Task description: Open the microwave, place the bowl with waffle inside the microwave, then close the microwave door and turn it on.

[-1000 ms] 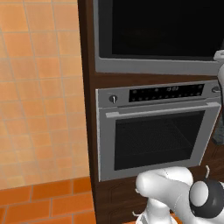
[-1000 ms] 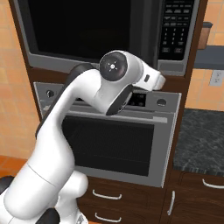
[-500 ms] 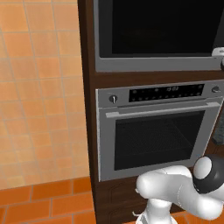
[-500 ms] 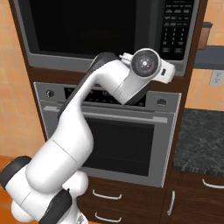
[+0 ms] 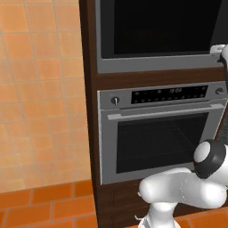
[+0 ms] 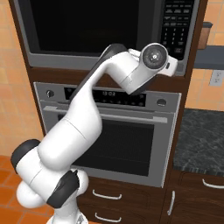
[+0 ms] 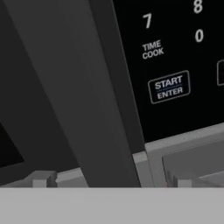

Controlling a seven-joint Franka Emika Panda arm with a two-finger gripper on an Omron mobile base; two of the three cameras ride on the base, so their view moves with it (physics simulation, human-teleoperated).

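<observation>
At microwave [image 6: 109,30] keypad [image 7: 175,65], START/ENTER button [image 7: 169,87] close ahead.

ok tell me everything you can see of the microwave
The microwave is built into a dark wood column above the silver oven. Its wide black glass door, grey-framed, looks shut. On the right sits a black keypad with white numbers; the hand view shows the keys 7, 8, 0, TIME COOK and a boxed START ENTER key. The arm's hand is raised near the keypad's lower edge; contact cannot be told.

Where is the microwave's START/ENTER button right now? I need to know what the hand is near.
In the hand view the START/ENTER button sits right of centre, below TIME COOK, right of the microwave door frame.
</observation>
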